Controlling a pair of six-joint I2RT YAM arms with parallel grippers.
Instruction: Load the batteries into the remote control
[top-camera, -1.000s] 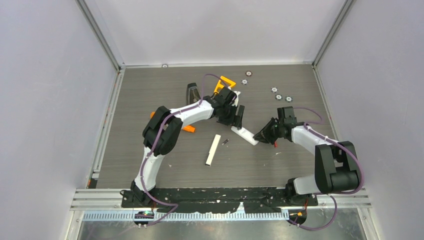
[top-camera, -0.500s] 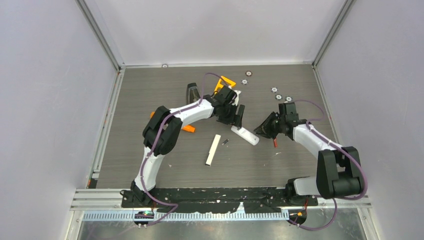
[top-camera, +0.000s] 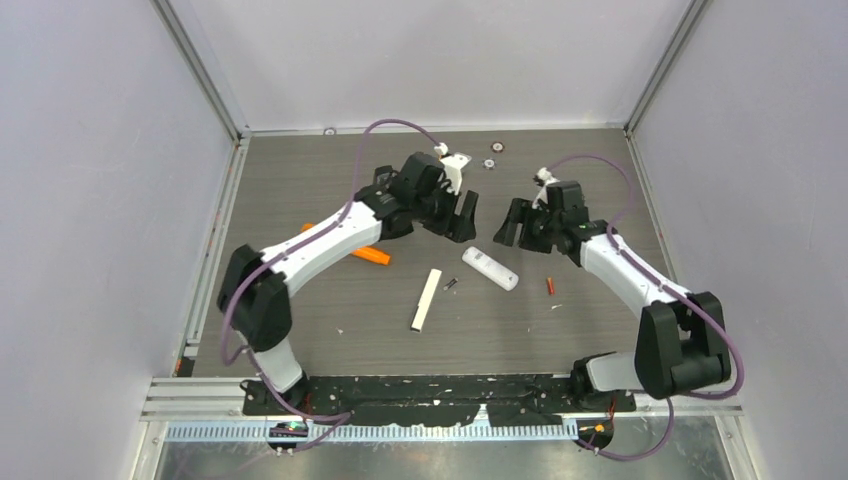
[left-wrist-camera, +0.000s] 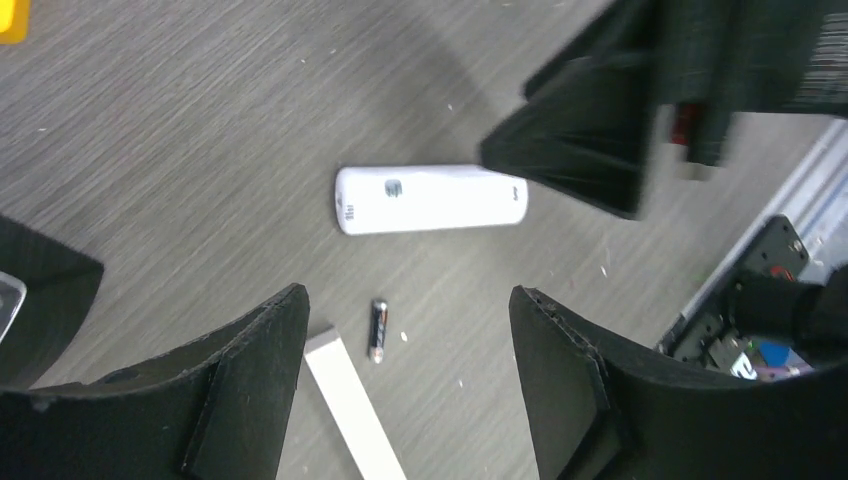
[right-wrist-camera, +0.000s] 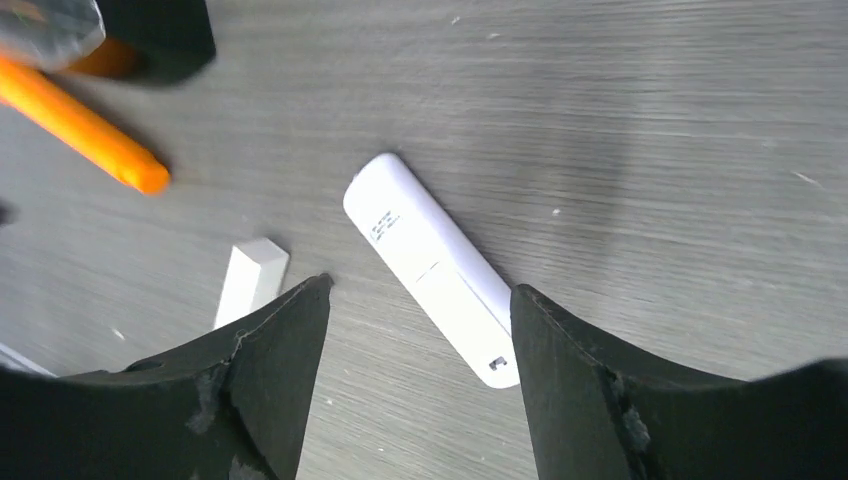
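Left gripper (left-wrist-camera: 405, 300) and right gripper (right-wrist-camera: 420, 290) hover spread wide, empty. Below them lies the remote control (top-camera: 490, 268); the dark grey battery (top-camera: 450, 284) and red battery (top-camera: 550, 286) lie loose on either side of it — loading looks unfinished.

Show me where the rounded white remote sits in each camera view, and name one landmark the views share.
Top external: the rounded white remote lies slightly right of and below the picture's centre.
Left wrist: it lies crosswise near the middle.
Right wrist: it runs diagonally through the centre, toward the lower right.
Shared landmark: the flat white strip near the remote, seen in all three views.
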